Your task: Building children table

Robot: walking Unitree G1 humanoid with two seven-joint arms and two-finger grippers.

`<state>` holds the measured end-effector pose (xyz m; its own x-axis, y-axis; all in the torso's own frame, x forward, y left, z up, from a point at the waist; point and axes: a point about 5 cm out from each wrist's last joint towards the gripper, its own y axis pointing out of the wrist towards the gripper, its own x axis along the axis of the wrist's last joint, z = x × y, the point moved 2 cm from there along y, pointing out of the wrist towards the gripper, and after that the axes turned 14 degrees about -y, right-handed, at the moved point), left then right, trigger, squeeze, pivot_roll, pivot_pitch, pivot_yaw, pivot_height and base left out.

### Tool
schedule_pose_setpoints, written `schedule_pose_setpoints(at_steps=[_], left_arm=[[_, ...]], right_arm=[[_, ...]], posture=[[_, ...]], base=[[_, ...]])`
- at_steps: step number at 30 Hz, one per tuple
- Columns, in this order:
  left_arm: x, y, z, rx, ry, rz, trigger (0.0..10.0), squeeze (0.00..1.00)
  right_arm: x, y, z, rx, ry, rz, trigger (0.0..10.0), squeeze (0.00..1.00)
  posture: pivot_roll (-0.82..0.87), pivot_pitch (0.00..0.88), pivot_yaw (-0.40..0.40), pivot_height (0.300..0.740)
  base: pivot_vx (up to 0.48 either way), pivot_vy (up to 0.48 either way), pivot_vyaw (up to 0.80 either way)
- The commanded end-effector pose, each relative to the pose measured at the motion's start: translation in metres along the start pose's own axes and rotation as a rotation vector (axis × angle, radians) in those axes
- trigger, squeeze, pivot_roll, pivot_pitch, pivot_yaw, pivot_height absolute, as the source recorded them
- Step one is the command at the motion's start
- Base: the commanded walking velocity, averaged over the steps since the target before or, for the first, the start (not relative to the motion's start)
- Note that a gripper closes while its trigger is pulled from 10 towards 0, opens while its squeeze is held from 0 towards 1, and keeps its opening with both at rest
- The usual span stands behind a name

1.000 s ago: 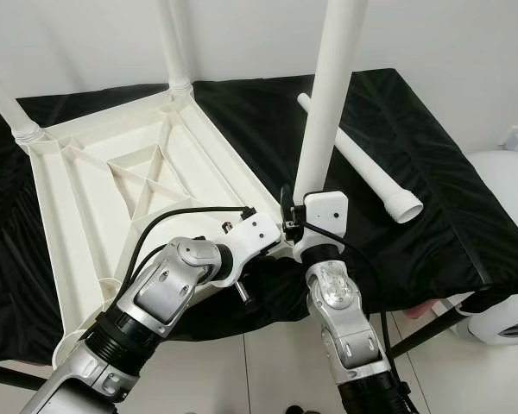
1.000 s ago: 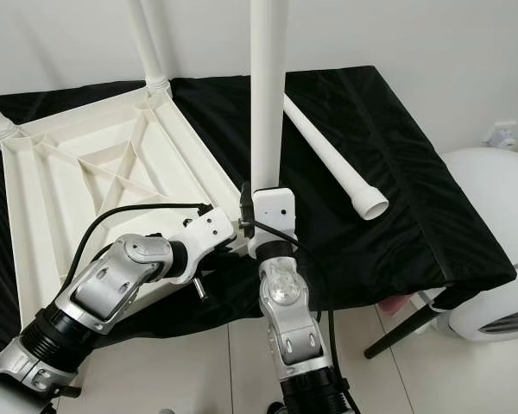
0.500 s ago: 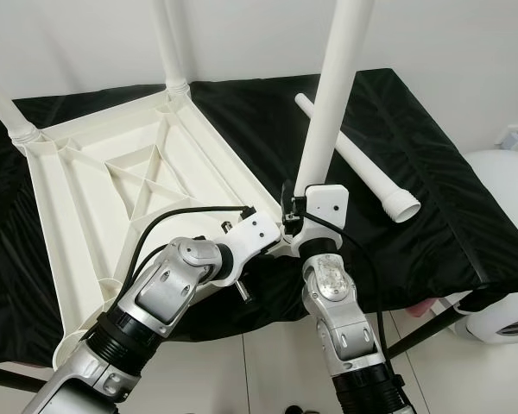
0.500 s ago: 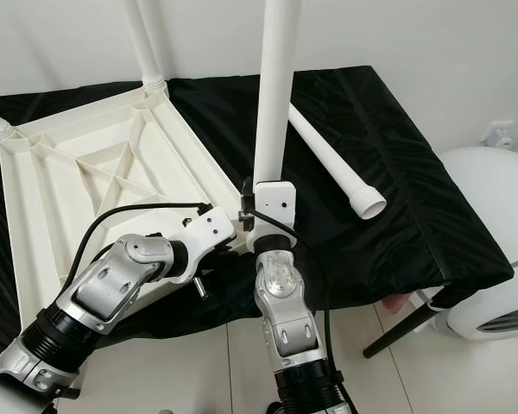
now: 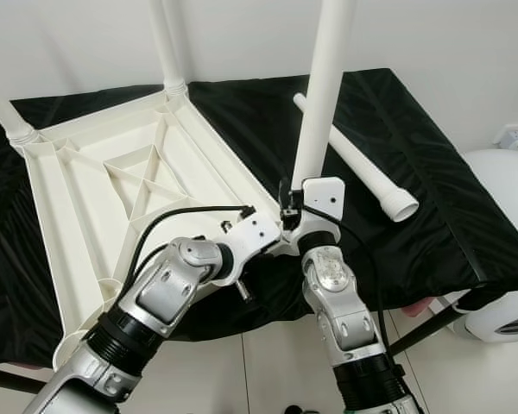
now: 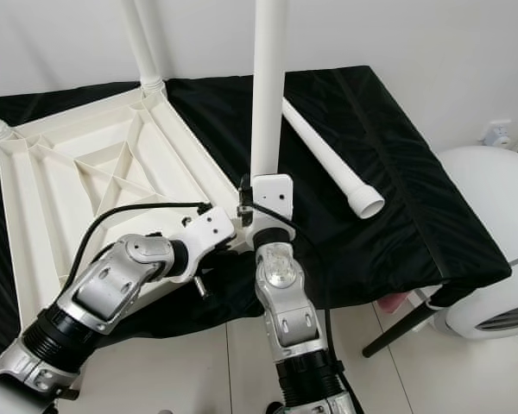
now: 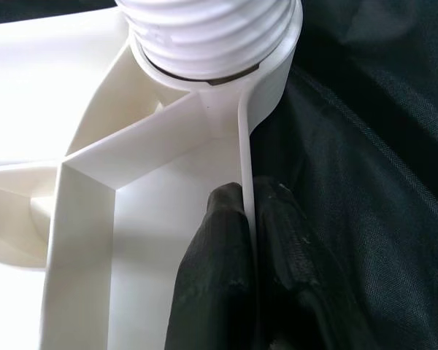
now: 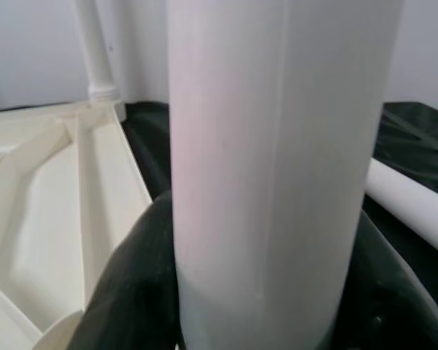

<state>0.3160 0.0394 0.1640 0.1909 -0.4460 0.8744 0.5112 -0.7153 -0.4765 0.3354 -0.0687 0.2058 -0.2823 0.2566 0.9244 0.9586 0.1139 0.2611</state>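
The white plastic tabletop (image 5: 129, 172) lies upside down on a black cloth. Two white legs stand in its far corners (image 5: 168, 52) (image 5: 4, 112). A third white leg (image 5: 321, 95) stands nearly upright at the near right corner. My right gripper (image 8: 266, 306) is shut around its lower end, with one black finger (image 8: 131, 292) on each side. My left gripper (image 7: 250, 248) is shut on the tabletop's thin rim (image 7: 242, 160), just below the ribbed corner socket (image 7: 212, 36). A fourth leg (image 5: 354, 164) lies loose on the cloth to the right.
The black cloth (image 5: 432, 216) covers a table whose front edge runs just behind my arms. A white rounded appliance (image 5: 505, 198) stands at the right, beside a wall outlet (image 5: 514, 136). A white wall closes off the back, and tiled floor (image 5: 259, 371) lies below.
The leg in my right gripper leaned to the right and now stands closer to upright. My right wrist has shifted slightly with it. My left gripper keeps its hold on the rim.
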Motion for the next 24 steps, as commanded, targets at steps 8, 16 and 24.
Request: schedule_pose_setpoints(at_steps=[8,16,24], left_arm=[[0.003,0.001,-0.008,-0.033,0.028,0.002,10.0,0.00],[0.004,0.002,-0.008,-0.034,0.029,-0.001,10.0,0.00],[0.003,0.002,-0.009,-0.034,0.028,-0.001,10.0,0.00]], right_arm=[[-0.038,-0.011,0.002,0.079,-0.034,0.164,10.0,0.00],[-0.044,-0.014,0.000,0.087,-0.071,0.170,10.0,0.00],[-0.050,-0.028,0.007,0.111,-0.079,0.150,10.0,0.00]], posture=[[-0.07,0.179,0.055,0.740],[-0.07,0.179,0.057,0.740],[-0.07,0.185,0.058,0.740]], base=[[0.000,0.000,0.00],[0.000,0.000,0.00],[0.000,0.000,0.00]])
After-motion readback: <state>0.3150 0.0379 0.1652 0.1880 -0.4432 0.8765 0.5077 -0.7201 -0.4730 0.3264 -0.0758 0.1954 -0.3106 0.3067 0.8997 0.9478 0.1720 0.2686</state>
